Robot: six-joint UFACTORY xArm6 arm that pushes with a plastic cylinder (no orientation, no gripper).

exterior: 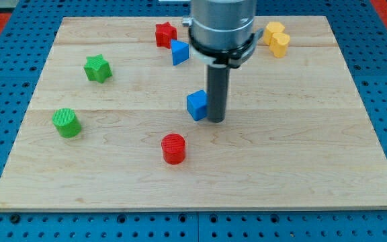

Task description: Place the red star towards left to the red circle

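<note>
The red star (165, 33) lies near the view's top, left of centre, beside a blue triangular block (179, 52). The red circle (173, 148) stands lower, near the middle of the board. My tip (216, 119) rests on the board just right of a blue cube (197, 105), touching or nearly touching it. The tip is up and to the right of the red circle and well below the red star.
A green star (97, 68) lies at the view's left, a green circle (66, 123) below it. Two yellow blocks (276, 37) sit at the top right. The wooden board (314, 168) lies on a blue pegboard.
</note>
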